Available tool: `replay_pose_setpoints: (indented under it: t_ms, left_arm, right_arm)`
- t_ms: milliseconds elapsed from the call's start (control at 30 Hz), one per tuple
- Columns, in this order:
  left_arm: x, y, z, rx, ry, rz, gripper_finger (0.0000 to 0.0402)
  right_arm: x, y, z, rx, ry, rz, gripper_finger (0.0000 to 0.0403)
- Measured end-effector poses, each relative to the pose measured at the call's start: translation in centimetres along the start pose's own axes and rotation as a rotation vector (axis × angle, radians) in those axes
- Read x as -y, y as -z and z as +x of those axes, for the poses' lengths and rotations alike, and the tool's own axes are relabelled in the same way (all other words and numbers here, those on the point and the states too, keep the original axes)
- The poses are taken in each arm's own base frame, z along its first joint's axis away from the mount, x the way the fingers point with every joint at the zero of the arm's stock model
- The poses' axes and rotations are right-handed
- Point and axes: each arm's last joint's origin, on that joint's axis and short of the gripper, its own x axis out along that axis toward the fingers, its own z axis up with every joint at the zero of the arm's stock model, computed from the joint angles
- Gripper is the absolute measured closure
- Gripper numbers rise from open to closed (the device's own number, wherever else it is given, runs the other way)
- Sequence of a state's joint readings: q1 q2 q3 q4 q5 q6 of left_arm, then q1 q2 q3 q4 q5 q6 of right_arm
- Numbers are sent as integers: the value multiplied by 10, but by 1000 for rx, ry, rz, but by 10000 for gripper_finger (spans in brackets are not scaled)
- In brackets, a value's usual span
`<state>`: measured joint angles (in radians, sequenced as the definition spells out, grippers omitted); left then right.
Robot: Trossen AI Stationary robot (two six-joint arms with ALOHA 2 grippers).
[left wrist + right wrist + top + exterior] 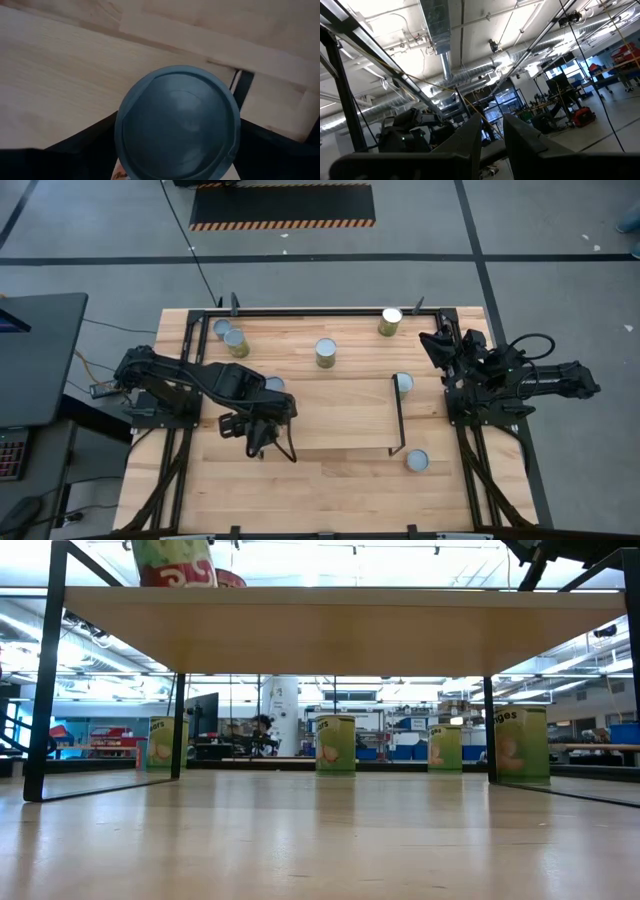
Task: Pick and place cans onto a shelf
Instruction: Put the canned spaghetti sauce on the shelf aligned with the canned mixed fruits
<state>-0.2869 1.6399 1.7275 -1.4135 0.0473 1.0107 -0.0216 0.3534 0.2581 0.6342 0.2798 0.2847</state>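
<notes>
can (177, 125): between the left gripper's (262, 432) wide fingers, set above the shelf (340, 412)
right gripper (492, 135): nearly closed, empty, waiting

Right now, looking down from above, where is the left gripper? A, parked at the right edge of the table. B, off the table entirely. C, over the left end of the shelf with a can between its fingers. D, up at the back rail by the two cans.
C: the high view shows the left gripper at the left end of the shelf, and its wrist view shows a can between its fingers.
</notes>
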Motion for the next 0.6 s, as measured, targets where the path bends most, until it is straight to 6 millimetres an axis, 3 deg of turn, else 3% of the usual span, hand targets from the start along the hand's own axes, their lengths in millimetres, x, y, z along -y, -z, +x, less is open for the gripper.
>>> replay_pose_setpoints:
  t_ms: [600]
  left_arm:
    - [-4, 4, -2, 89, 26, -34, 117]
  right_arm:
    - [0, 0, 0, -1, -2, -16, 315]
